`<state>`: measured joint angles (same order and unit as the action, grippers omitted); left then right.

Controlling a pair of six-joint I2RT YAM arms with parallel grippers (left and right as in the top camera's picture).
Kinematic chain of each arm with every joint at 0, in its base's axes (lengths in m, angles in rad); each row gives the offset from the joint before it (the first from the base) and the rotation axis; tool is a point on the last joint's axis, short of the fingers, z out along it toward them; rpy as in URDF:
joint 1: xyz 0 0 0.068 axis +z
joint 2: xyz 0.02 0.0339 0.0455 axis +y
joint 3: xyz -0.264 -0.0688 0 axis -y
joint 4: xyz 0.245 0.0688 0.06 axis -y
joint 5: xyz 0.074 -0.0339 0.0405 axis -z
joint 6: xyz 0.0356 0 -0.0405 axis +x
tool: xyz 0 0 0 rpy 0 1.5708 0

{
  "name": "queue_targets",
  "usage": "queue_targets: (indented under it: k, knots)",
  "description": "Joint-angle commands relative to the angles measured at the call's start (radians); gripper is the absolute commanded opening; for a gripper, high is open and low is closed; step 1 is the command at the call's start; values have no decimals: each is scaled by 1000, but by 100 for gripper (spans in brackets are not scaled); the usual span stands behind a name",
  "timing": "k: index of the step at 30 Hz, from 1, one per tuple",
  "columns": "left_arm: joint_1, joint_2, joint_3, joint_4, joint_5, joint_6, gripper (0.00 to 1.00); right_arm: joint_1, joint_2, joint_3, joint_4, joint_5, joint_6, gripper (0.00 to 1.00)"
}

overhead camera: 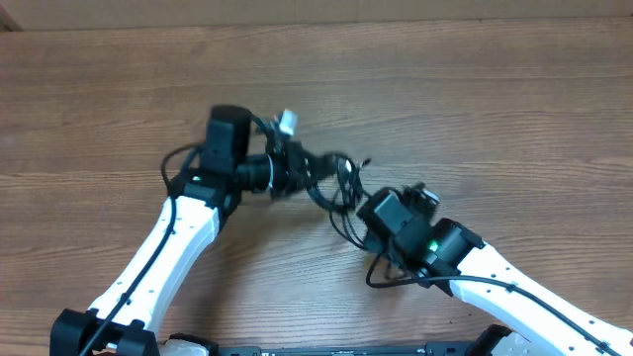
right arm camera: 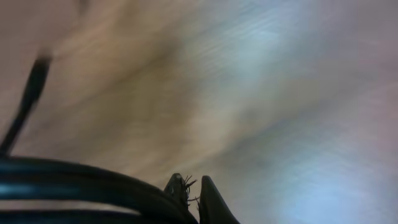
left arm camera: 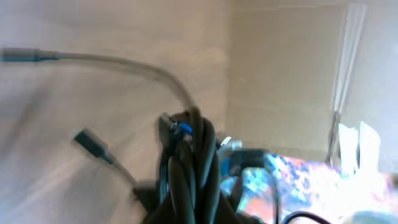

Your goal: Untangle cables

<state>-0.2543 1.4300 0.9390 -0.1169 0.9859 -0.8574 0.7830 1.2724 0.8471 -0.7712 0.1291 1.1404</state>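
Observation:
The thin black cables (overhead camera: 331,183) hang in a tangle between my two grippers, above the wooden table (overhead camera: 475,109). My left gripper (overhead camera: 289,170) is shut on a bunch of them; in the left wrist view the bundle (left arm camera: 193,165) fills the jaws (left arm camera: 196,214). A silvery-white wrist camera sticks up beside the left gripper. A grey cord with its plug (left arm camera: 22,56) and a small black plug (left arm camera: 88,140) trail off the bundle. My right gripper (overhead camera: 361,208) sits at the tangle's right end. Its fingertips (right arm camera: 194,186) are almost together, with black cables (right arm camera: 74,183) running into them.
Cable loops (overhead camera: 346,232) hang below the right gripper. The thicker black cord (overhead camera: 381,277) of the right arm curls beside its wrist. A beige wall and a bright patterned patch (left arm camera: 298,186) lie behind the bundle in the left wrist view.

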Motion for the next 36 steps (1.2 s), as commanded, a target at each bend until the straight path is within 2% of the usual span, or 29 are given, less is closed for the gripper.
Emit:
queue_targets:
  k: [1,4,6,9,12,15,18,21,25,31,33,36]
  knots:
    - [31,-52,25,153,96,3,5,-2,2,-27,128,-243,-226,6]
    - [31,-52,25,237,95,-96,4,-2,2,-27,317,-336,-240,14]
    - [31,-52,25,241,96,-129,4,-2,2,-27,436,-340,-225,25]
    - [29,-52,25,250,105,-212,5,-8,2,-27,592,-328,-190,25]
    - [32,-52,25,367,103,-336,5,-8,2,-27,671,-286,-188,24]
    - [52,-52,25,623,93,-496,4,-8,2,-27,629,-250,-212,24]
    - [82,-52,25,922,53,-647,4,-8,4,-27,499,-221,-260,24]
    - [118,-52,25,1081,27,-733,4,-13,4,-27,320,-119,-257,24]
    - [162,-50,25,1060,61,-716,4,-49,4,-27,133,-24,-181,24]
    - [177,-50,25,944,187,-544,4,-127,3,-27,104,-34,-167,31]
    - [177,-50,25,923,227,-489,4,-155,-1,-25,102,-64,-168,39]
    - [175,-50,25,884,363,-314,4,-205,-14,-8,52,-110,-168,70]
